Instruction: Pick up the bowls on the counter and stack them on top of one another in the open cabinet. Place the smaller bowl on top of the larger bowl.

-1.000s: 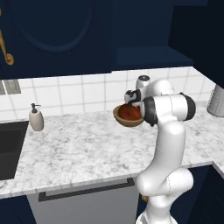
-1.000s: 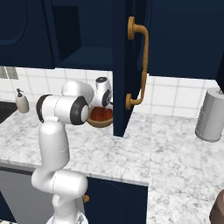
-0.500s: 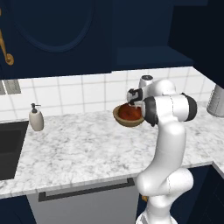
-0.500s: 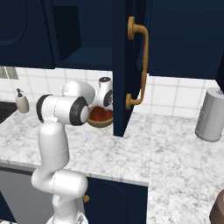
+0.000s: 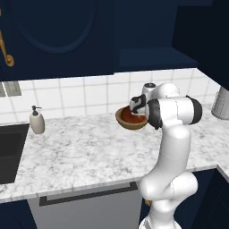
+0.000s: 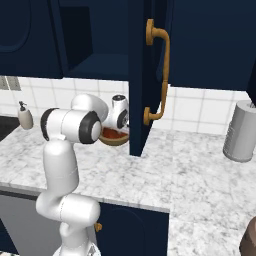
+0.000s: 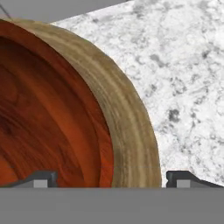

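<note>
- Larger bowl (image 5: 130,125): its 3 o'clock side is hidden behind the arm in the left base view. In the right base view the bowl (image 6: 114,139) is cut at 3 o'clock by the cabinet door (image 6: 141,75) and covered at 9 o'clock by the arm. In the hand view its rim (image 7: 127,127) runs off the frame at 11 o'clock and is hidden by the gripper at 6 o'clock.
- Smaller bowl (image 5: 132,116): only part of its rim and inside shows; whether it touches the larger bowl cannot be told.
- Gripper (image 5: 137,105): fingertips too small to read; only two tips (image 7: 40,179) show at 6 o'clock, so any grasp cannot be told.
- Sink (image 5: 9,150): cut at 9 o'clock.
- Grey canister (image 5: 222,103): cut at 3 o'clock.
- Brown object (image 6: 249,241): cropped at 5 o'clock, unidentifiable.
</note>
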Robot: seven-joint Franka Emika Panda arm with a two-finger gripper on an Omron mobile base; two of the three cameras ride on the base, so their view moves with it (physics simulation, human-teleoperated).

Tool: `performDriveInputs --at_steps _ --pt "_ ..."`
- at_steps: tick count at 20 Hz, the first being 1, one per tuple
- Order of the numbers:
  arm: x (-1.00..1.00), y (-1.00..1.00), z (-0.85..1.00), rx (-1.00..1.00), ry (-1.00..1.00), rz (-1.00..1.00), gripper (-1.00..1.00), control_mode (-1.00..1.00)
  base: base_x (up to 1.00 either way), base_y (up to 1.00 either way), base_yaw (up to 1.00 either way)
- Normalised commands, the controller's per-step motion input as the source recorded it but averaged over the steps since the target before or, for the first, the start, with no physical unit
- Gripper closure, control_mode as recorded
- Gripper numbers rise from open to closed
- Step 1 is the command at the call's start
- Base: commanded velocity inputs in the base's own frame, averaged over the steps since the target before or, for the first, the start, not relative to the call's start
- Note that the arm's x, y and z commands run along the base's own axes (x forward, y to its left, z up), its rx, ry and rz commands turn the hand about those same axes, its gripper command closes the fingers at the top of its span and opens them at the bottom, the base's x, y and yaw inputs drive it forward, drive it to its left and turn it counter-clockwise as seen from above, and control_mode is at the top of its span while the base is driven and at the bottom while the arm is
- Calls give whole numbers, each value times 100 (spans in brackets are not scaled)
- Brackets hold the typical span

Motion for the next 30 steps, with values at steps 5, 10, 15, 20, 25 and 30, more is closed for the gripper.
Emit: performDriveInputs --at_steps 5,10,15,20,25,30 --pt "0 18 -21 2 0 0 -100 -100 0 0 0" --pt "0 23 -55 0 7 0 -100 -100 0 0 0" --pt "-6 32 -30 0 2 1 -100 -100 0 0 0" --pt "4 19 -18 0 0 1 100 -100 0 0 0" --pt "-25 0 27 0 -13 -1 100 -100 0 0 0" --pt "-91 0 94 1 -34 -6 100 -100 0 0 0"
